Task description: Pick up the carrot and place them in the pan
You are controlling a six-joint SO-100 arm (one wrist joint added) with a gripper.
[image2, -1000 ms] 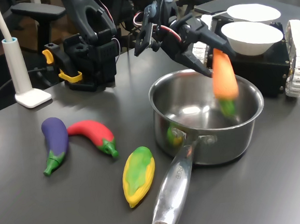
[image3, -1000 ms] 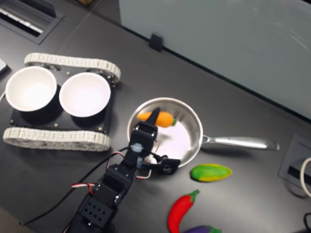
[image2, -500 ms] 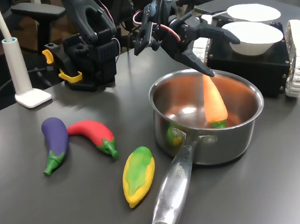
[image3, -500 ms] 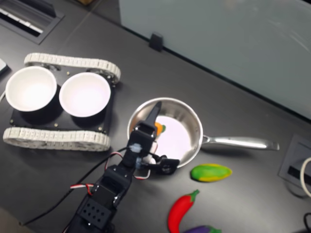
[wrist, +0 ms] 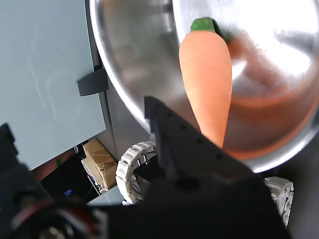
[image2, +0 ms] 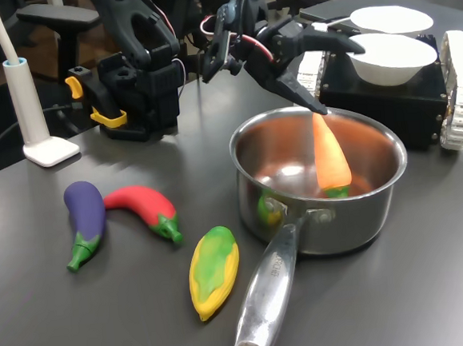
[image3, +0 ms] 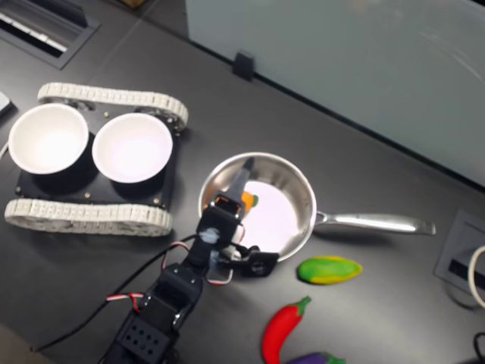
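Change: since half a second ago the gripper (image2: pixel 332 73) has been raised slightly above the pan (image2: pixel 379 209); the carrot (image2: pixel 330 155) has stayed put.
Carrot: stood inside the pan in the first exterior view, green stem end down, pointed tip up near the far rim.
Gripper: jaws spread, nothing held; the lower fingertip (image2: pixel 318 108) is seen just at the carrot's tip, contact not determinable.
Pan: set on the dark table (image2: pixel 82 313), handle toward the camera.
Corn cob (image2: pixel 214 271): lying beside the handle.
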